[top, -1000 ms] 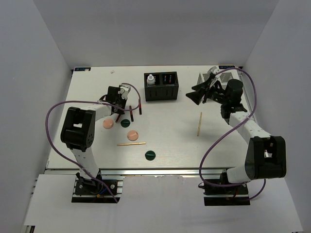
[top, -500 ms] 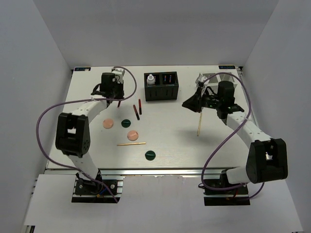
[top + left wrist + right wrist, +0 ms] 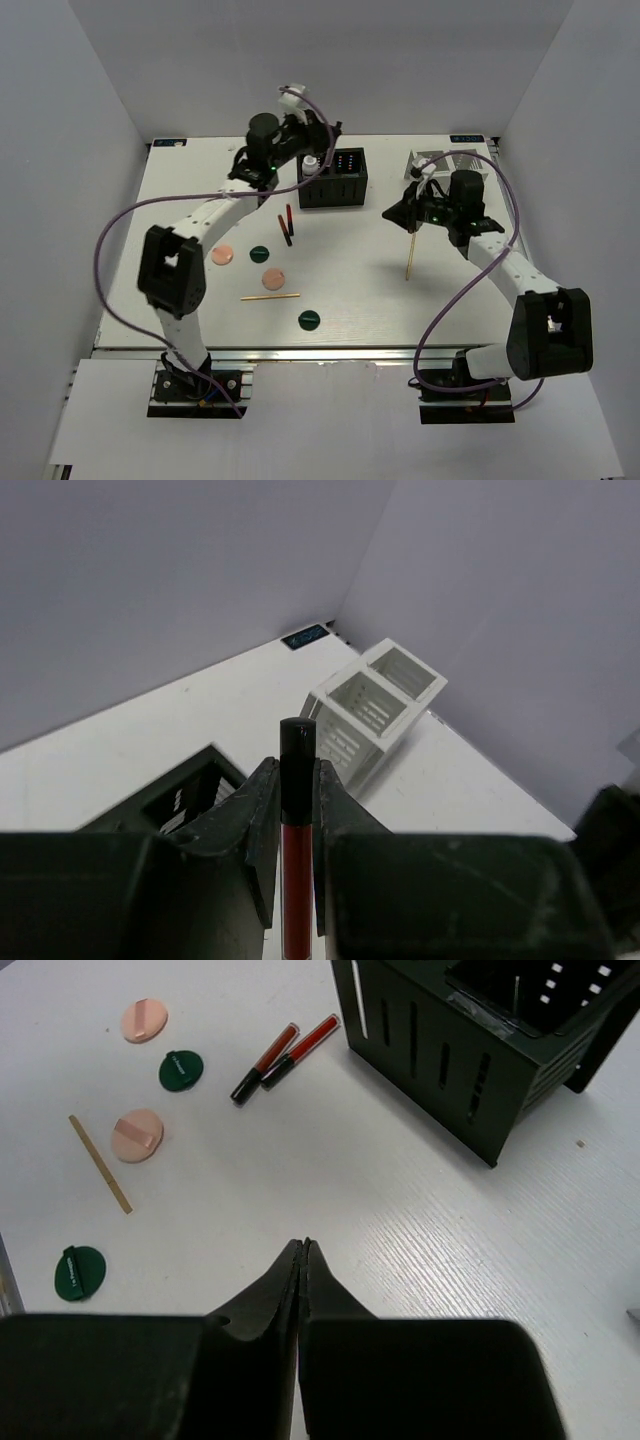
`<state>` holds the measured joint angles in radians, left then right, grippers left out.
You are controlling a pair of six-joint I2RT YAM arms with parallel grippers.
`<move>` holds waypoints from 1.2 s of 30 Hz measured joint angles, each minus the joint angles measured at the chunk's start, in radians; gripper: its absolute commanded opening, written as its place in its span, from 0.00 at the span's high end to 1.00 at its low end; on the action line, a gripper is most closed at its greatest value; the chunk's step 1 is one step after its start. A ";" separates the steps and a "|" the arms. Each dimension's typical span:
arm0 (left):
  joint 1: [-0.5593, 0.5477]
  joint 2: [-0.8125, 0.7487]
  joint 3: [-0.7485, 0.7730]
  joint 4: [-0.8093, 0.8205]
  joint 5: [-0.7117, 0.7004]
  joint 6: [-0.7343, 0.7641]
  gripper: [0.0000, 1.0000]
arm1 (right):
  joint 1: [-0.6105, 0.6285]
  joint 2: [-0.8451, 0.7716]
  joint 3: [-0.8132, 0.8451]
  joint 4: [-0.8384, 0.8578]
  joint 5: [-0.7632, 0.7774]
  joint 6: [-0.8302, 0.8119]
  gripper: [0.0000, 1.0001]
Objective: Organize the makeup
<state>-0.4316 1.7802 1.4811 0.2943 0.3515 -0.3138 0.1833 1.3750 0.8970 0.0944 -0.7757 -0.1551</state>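
My left gripper (image 3: 297, 772) is shut on a thin red pencil with a black cap (image 3: 297, 865), which stands upright between the jaws. In the top view this gripper (image 3: 318, 138) hangs raised beside the black box (image 3: 333, 180), where a white bottle (image 3: 311, 162) stands. Two more red pencils (image 3: 285, 226) lie on the table. Pink discs (image 3: 222, 255) (image 3: 273, 278), green discs (image 3: 260, 254) (image 3: 309, 320) and a tan stick (image 3: 270, 296) lie nearer the front. My right gripper (image 3: 396, 212) (image 3: 303, 1250) is shut on nothing, low over the table; a second tan stick (image 3: 410, 255) lies just front-right of it.
A white slotted box (image 3: 447, 160) (image 3: 375, 705) stands at the back right, behind my right arm. The black box (image 3: 470, 1050) fills the upper right of the right wrist view. Grey walls close in the table's back and sides.
My left arm has lifted off the table and swung right and back toward the black box, carrying the pencil. My right gripper has shut and shifted slightly.
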 measured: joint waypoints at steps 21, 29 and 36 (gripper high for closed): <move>-0.072 0.502 0.323 0.256 -0.021 0.096 1.00 | -0.059 -0.160 -0.169 0.055 0.029 0.063 1.00; -0.072 0.536 0.402 0.299 -0.067 0.122 1.00 | -0.059 -0.160 -0.175 0.063 0.024 0.071 0.98; -0.072 0.590 0.395 0.285 -0.083 0.142 0.87 | -0.059 -0.160 -0.175 0.065 0.020 0.070 0.96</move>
<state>-0.5034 2.3703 1.8759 0.5789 0.2687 -0.1715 0.1246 1.2148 0.7223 0.1596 -0.7555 -0.0849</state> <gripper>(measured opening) 0.246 0.035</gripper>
